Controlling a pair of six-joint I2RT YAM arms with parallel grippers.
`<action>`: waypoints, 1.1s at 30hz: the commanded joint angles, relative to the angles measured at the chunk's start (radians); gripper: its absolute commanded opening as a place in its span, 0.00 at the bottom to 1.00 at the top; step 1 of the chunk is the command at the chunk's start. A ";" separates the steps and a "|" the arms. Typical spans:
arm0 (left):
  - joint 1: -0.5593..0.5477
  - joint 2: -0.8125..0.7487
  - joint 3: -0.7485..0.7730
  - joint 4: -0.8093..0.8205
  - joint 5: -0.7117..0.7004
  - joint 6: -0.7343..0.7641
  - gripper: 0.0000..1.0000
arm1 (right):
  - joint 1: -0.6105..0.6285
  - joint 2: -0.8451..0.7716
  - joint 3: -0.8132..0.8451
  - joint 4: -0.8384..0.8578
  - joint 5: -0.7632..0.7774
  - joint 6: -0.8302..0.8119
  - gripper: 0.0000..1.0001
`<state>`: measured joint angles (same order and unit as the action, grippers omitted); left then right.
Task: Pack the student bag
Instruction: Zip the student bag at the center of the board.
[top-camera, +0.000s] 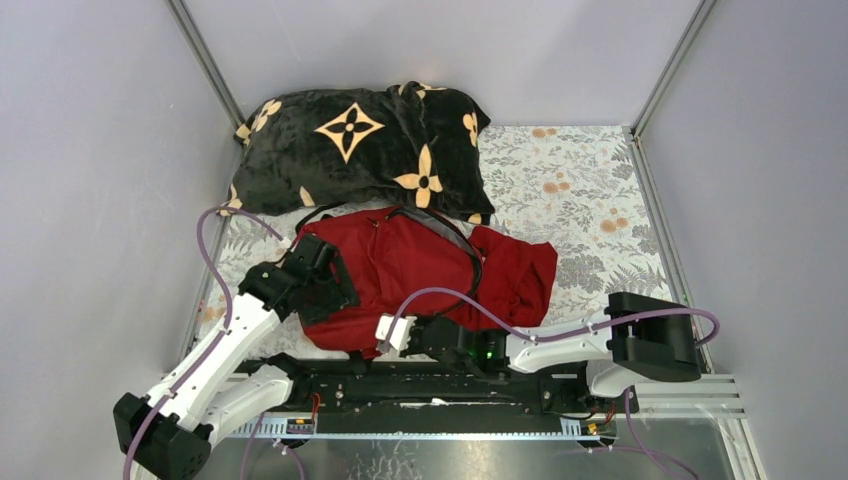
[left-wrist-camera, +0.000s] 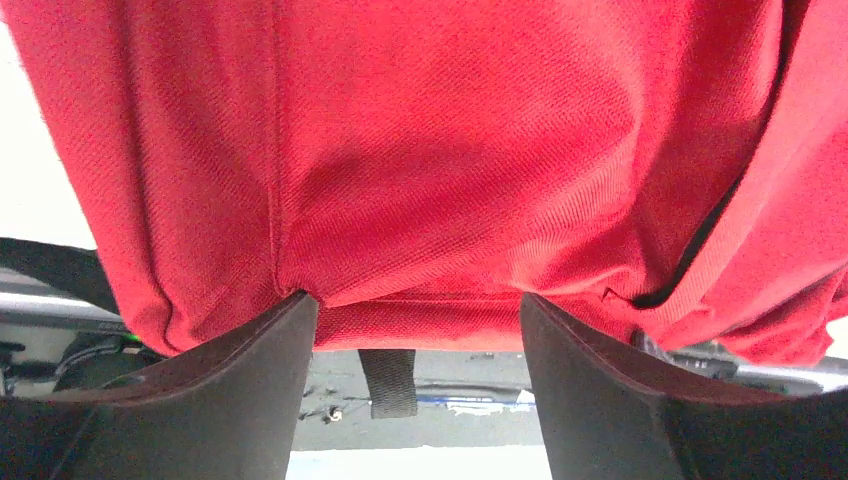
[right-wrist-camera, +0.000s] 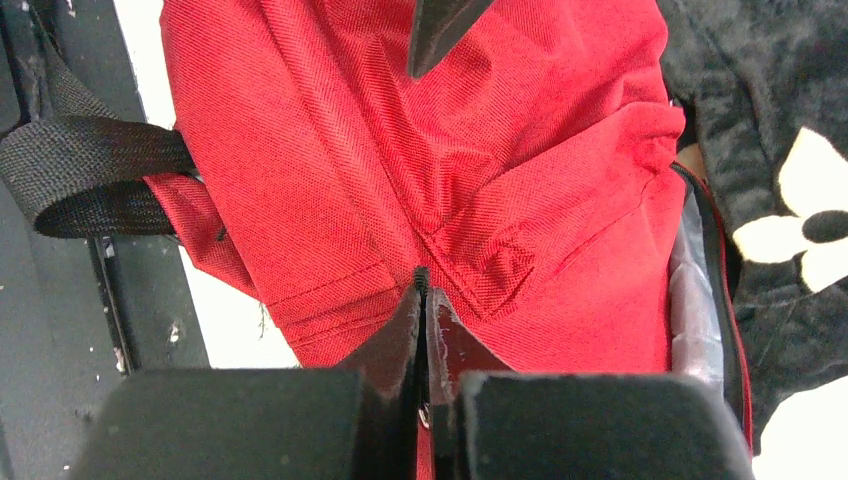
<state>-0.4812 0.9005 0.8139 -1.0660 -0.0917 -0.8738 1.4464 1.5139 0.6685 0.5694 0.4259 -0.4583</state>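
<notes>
Student bag (top-camera: 400, 265): bright red twill weave, black zipper lines, black webbing strap (right-wrist-camera: 90, 180). Cloth (top-camera: 525, 275) at its right: darker, plain red. Plush blanket (top-camera: 350, 160): black with tan four-petal flower motifs. Tabletop (top-camera: 590, 180): pale grey leaf print with scattered orange blossoms. Arms (top-camera: 225, 345): white and black links, purple cables (top-camera: 208, 262). Enclosure walls (top-camera: 90, 150): plain pale grey-lilac.

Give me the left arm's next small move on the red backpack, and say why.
Probably close the left tool: it stands open with the student bag edge between its fingers, while the right tool is shut against the fabric.
</notes>
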 joint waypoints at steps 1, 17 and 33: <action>0.007 -0.005 -0.048 0.116 0.174 0.055 0.83 | 0.006 -0.073 -0.030 0.016 0.030 0.074 0.00; 0.007 0.046 -0.092 0.156 0.151 0.096 0.67 | 0.005 -0.102 -0.068 0.019 0.013 0.229 0.11; 0.005 0.053 -0.079 0.178 0.189 0.130 0.66 | 0.005 -0.074 -0.069 0.062 0.055 0.220 0.00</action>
<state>-0.4812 0.9478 0.7223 -0.9741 0.0704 -0.7860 1.4464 1.4509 0.5961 0.5594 0.4316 -0.2459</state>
